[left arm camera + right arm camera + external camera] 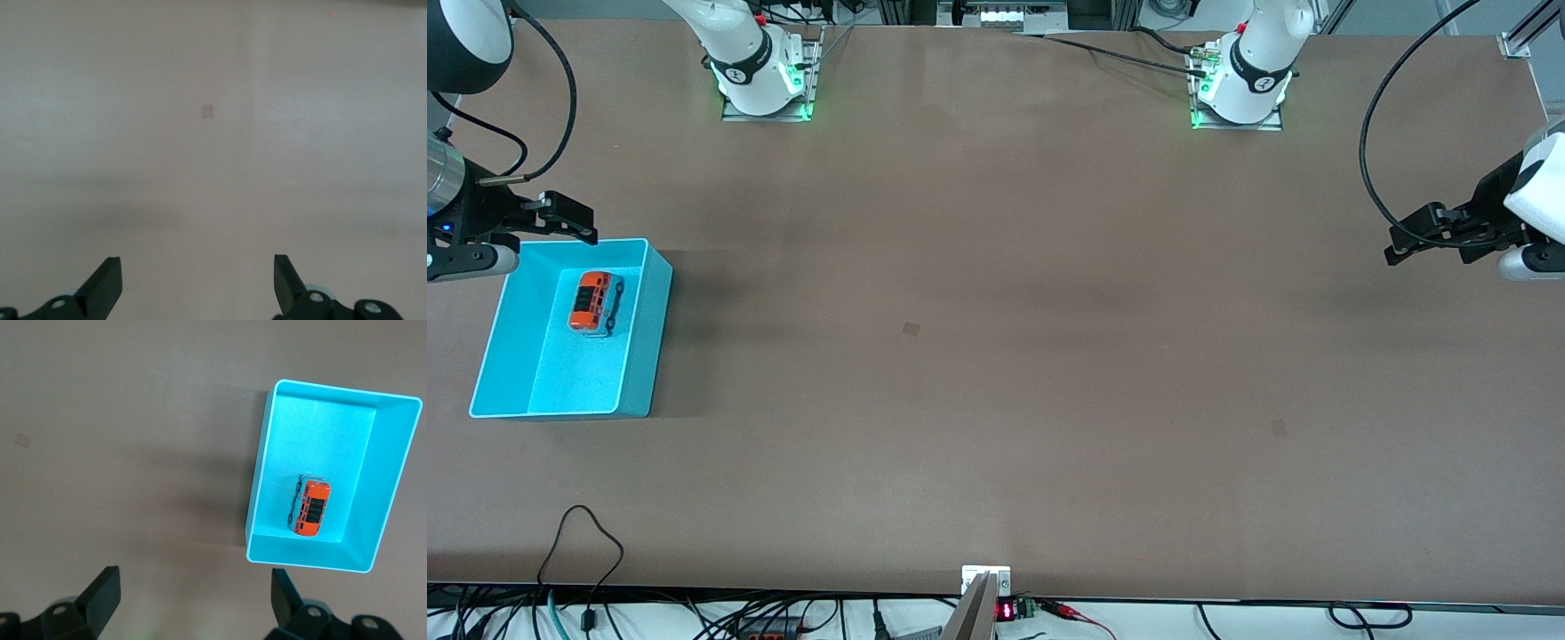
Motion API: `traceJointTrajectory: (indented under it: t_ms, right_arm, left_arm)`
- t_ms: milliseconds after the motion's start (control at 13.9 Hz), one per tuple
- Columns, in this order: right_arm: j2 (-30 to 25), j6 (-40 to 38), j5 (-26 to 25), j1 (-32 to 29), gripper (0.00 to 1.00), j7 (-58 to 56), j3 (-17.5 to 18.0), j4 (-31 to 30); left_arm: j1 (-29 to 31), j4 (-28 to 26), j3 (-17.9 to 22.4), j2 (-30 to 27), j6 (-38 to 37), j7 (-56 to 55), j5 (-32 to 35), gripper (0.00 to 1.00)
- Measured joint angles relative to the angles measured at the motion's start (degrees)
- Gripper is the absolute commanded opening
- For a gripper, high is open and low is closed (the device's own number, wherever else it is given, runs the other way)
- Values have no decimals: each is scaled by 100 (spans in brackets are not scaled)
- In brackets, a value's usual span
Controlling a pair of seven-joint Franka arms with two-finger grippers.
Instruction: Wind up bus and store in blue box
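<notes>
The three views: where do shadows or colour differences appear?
Front view: the blue box casts a soft shadow on the table toward its middle. Right wrist view: the same shadow lies beside the box, with the bus sharp inside. Left wrist view: pale, washed-out table, faint shadow bands.

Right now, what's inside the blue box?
Only the bus is inside the blue box, resting on its floor toward the end farther from the front camera. What lies under the bus is covered. Neither gripper holds anything.

Front high overview; wrists look down; blue box [320,427] in front and right wrist views only.
</notes>
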Motion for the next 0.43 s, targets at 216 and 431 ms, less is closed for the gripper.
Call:
traceJointTrajectory:
  t_ms: [216,431]
  right_arm:
    - [3,1,62,0,100,343,2,0]
    - [16,21,68,0,100,401,18,0]
  left_arm:
    - [0,-2,-12,-27,2,0,0,100]
    - [0,-2,-14,-32,20,0,0,100]
